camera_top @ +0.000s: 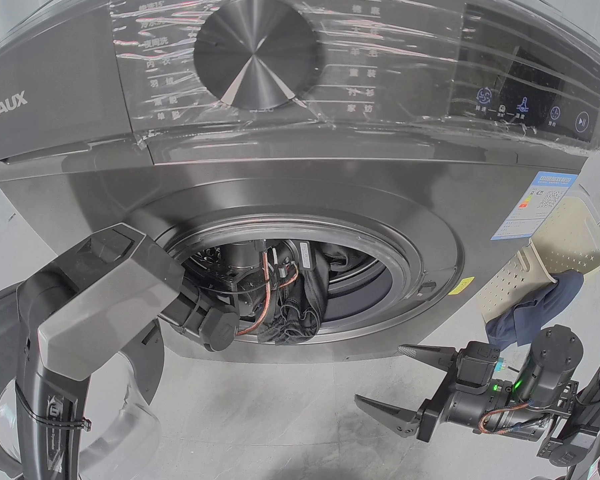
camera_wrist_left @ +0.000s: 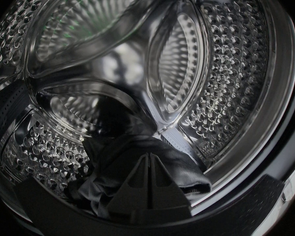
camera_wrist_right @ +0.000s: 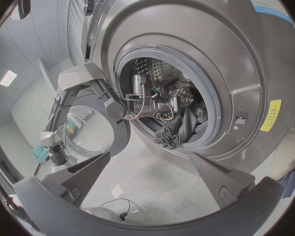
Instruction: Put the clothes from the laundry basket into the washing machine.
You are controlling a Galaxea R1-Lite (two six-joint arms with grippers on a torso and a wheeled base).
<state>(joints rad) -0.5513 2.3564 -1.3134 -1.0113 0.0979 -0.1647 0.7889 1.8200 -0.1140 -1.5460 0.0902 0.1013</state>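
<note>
Left gripper (camera_wrist_left: 149, 158) clenched on dark garment (camera_top: 301, 295), held inside drum (camera_wrist_left: 236, 66) with cloth still over lip; right gripper (camera_top: 379, 373) kept spread near laundry basket (camera_top: 570, 241), readied for next piece.

Smooth pale grey floor (camera_top: 267, 415), white wall (camera_wrist_right: 24, 110), tiled ceiling (camera_wrist_right: 39, 33), lit panel lamp (camera_wrist_right: 8, 78).

The washing machine (camera_top: 300, 181) stands ahead with its door (camera_wrist_right: 88, 131) swung open to the left, the left claw (camera_wrist_left: 149, 158) inside the drum (camera_wrist_left: 232, 66) over a garment (camera_top: 300, 301) spilling across the opening's lower rim, the laundry basket (camera_top: 573, 241) at the machine's right with another garment (camera_top: 533, 311) hanging over its edge, and the right claw (camera_top: 379, 373) below and in front of it
</note>
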